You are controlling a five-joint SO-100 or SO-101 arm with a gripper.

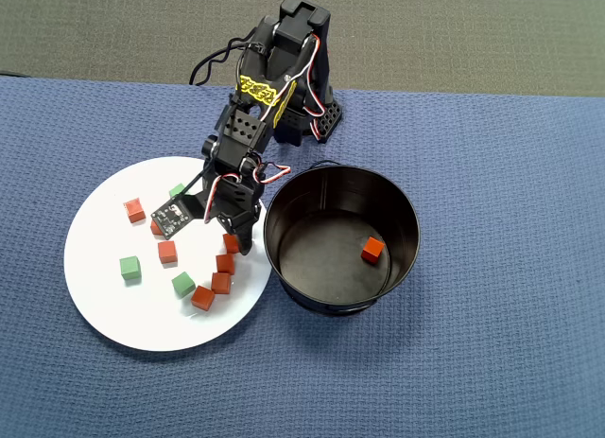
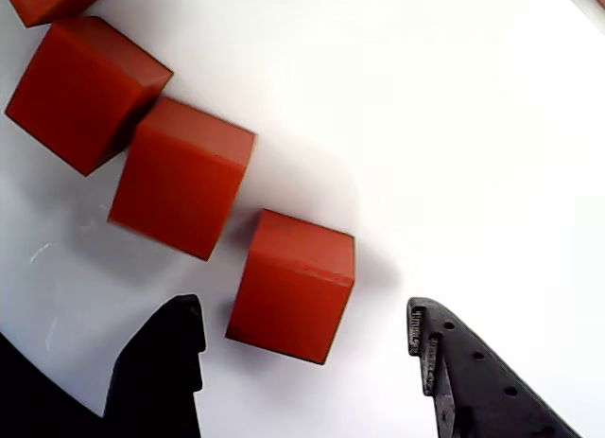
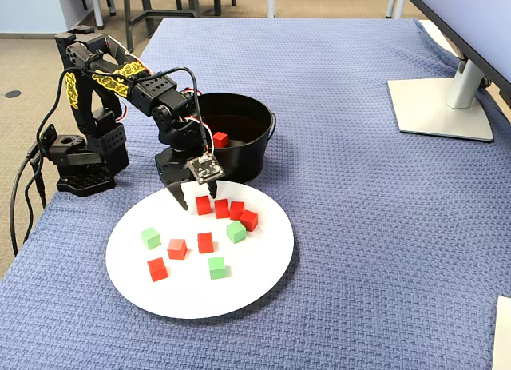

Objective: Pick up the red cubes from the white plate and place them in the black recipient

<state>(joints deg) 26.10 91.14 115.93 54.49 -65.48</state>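
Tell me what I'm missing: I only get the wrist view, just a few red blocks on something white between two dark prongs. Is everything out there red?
Observer: No. In the overhead view three green cubes also lie on the white plate, among the red ones.
Operator: And where are the red ones supposed to end up?
Observer: A black pot stands at the plate's right edge in the overhead view, and one red cube already lies inside it.
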